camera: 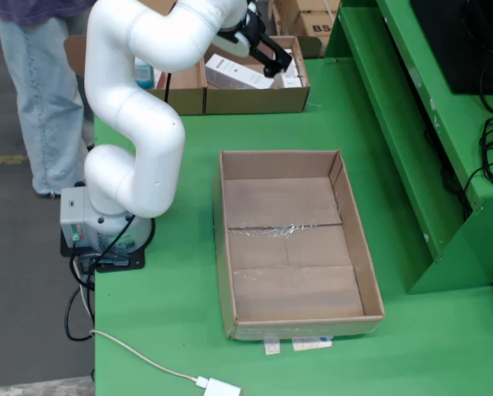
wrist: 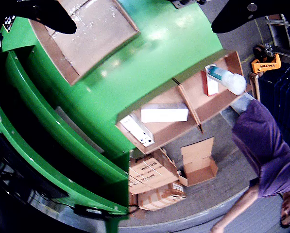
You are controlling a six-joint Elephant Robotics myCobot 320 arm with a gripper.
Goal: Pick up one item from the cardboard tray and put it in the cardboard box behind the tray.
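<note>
Claw (camera: 272,56) hung spread and empty over the cardboard box (camera: 254,101) at the table's far edge; I saw white cartons (wrist: 164,115) lying inside that box beneath it, while the big cardboard tray (camera: 357,239) sat well apart, nearer me.

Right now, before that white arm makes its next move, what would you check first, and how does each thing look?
1. Black gripper open and empty: ok. The wrist view shows its fingers spread with nothing between them.
2. Items to pick in the large flat cardboard tray: not ok. Its floor is bare.
3. Gripper over the small cardboard box at the back: ok.
4. Long white carton lying flat inside that box: ok.
5. Person in the purple shirt clear of the arm: cannot tell. They stand close to the table's edge.
</note>
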